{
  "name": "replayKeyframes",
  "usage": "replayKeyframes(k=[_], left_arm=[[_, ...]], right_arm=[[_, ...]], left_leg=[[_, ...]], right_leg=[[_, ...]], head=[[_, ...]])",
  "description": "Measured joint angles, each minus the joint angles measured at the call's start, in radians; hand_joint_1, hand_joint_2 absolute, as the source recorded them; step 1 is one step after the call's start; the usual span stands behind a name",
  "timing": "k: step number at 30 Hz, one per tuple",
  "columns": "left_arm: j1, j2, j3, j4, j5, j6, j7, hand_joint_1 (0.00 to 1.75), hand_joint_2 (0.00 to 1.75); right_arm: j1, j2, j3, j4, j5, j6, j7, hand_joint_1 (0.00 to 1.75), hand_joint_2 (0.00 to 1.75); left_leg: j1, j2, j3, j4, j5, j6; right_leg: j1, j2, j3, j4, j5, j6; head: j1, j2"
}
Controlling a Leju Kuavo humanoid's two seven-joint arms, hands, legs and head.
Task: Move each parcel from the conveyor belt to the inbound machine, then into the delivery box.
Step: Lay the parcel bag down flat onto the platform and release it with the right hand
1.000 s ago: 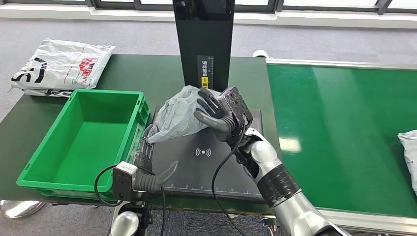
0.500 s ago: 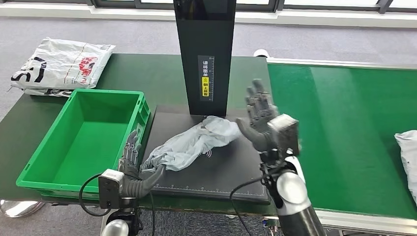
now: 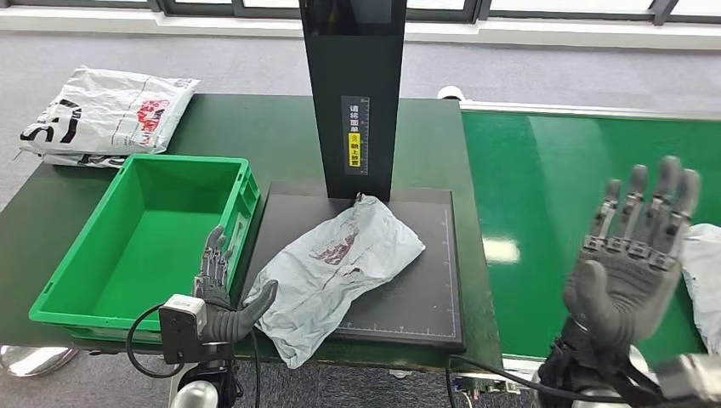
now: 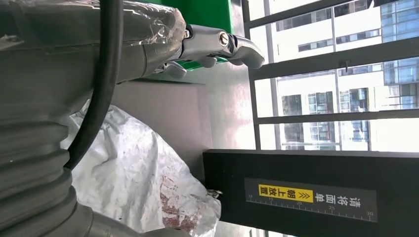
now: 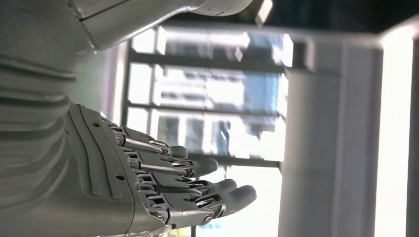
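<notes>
A crumpled grey parcel [image 3: 336, 270] with a red mark lies flat on the black inbound machine's scan pad [image 3: 425, 293], its near corner hanging over the front edge. My left hand [image 3: 223, 293] stands open beside that corner, between the parcel and the green box; whether its thumb touches the parcel I cannot tell. The left wrist view shows the same parcel [image 4: 143, 182] close by. My right hand [image 3: 633, 251] is raised, open and empty, over the conveyor belt [image 3: 561, 195]. Another white parcel [image 3: 706, 276] lies on the belt at the right edge.
The empty green delivery box [image 3: 140, 242] stands left of the machine. The machine's black upright column [image 3: 355, 93] rises behind the pad. White parcels [image 3: 102, 115] lie at the table's far left corner.
My right hand let go of the grey parcel and swung right and toward me, over the belt. The parcel dropped and spread flat on the pad. My left hand stayed near the pad's front left corner.
</notes>
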Motion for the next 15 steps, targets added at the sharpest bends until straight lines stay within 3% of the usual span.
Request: replayKeyframes(k=[3,6,12,15], left_arm=[[-0.002,0.0,0.006,0.0,-0.007,-0.01,0.002,0.0,1.75],[-0.007,0.0,0.01,0.0,-0.018,-0.02,0.008,0.0,1.75],[-0.008,0.002,0.014,-0.007,-0.065,-0.034,0.026,0.0,1.75],[-0.014,0.013,0.009,-0.005,-0.238,-0.055,0.076,0.0,1.75]], right_arm=[[0.074,0.007,-0.05,-0.074,-0.061,-0.068,-0.078,0.0,1.75],[0.148,0.026,-0.113,-0.136,-0.118,-0.077,-0.133,0.0,1.75],[0.24,0.063,-0.215,-0.19,-0.167,-0.04,-0.137,0.0,1.75],[0.268,0.073,-0.254,-0.192,-0.188,-0.007,-0.128,0.0,1.75]], left_leg=[[0.0,-0.001,0.0,0.0,-0.001,0.0],[0.0,0.0,0.0,0.0,-0.002,0.0],[0.0,0.0,0.0,0.0,-0.003,0.0],[0.0,0.0,0.001,0.0,-0.003,0.0]], right_leg=[[0.0,0.0,0.0,0.0,0.0,0.0],[0.0,0.0,0.0,0.0,-0.001,0.0],[0.0,0.001,0.001,0.0,-0.002,0.0],[0.0,0.001,0.001,0.0,-0.002,0.0]], head=[[0.0,0.0],[0.0,0.0],[0.0,0.0],[0.0,0.0]])
